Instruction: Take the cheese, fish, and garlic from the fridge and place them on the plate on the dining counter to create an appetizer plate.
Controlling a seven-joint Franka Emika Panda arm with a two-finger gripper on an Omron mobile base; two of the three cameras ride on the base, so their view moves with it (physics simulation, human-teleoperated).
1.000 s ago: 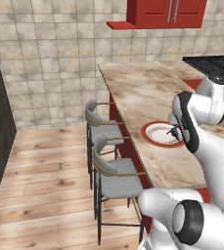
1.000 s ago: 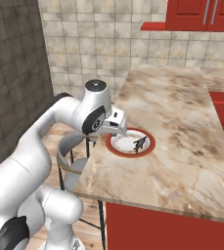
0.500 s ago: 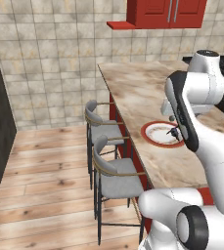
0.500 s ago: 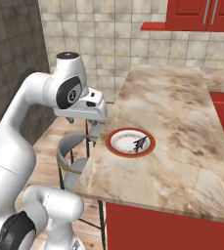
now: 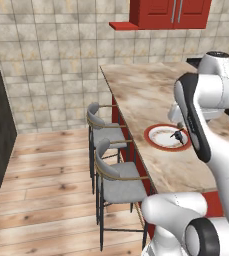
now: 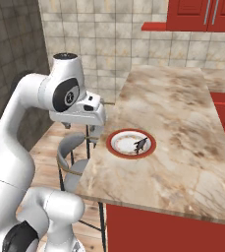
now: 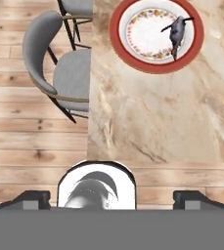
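The fish (image 7: 176,34) lies on the plate (image 7: 157,67) on the counter (image 7: 157,117), small and dark, its detail hard to read. The gripper (image 7: 111,197) hangs above, jaws spread wide and empty, fingertips cut off low. A chair (image 7: 59,68) stands beside.

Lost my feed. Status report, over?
Gripper open, empty, clear of the beige marbled counter. Dark grey fish lies on red-rimmed white plate. Nothing obstructing.
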